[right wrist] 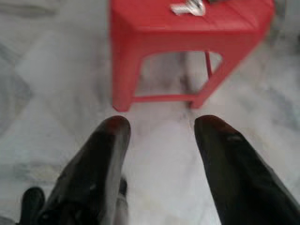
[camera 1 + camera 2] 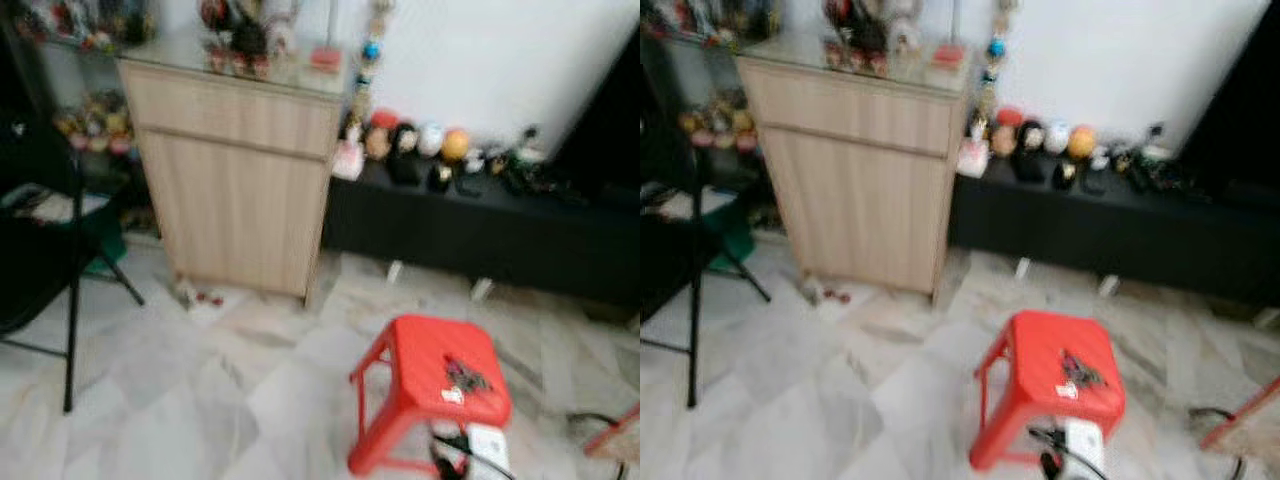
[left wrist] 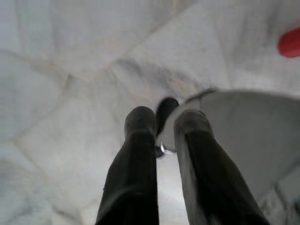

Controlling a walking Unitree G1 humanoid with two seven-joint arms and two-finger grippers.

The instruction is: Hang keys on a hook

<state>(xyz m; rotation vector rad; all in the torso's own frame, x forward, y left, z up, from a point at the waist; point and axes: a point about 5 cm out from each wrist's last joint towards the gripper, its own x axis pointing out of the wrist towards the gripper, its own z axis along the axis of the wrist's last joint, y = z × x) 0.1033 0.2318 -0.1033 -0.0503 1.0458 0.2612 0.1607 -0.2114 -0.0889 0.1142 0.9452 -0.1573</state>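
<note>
Left eye view is showing the keys (image 2: 466, 378) lying on the top of a red plastic stool (image 2: 425, 356), toward its right half, the dark bunch stretching roughly from the stool's back toward its front right corner with a small pale tag (image 2: 452, 396) sitting at the near end. The bunch is looking dark and tangled; blur is keeping single keys from being told apart. In the right wrist view the right tool (image 1: 161, 126) is hanging above the marble floor (image 1: 56, 75) with its fingers spread wide, pointing toward the stool. The left tool (image 3: 164, 123) is showing its fingers slightly parted over the floor, pinching nothing. A wooden cabinet (image 2: 240, 170) is standing behind.
</note>
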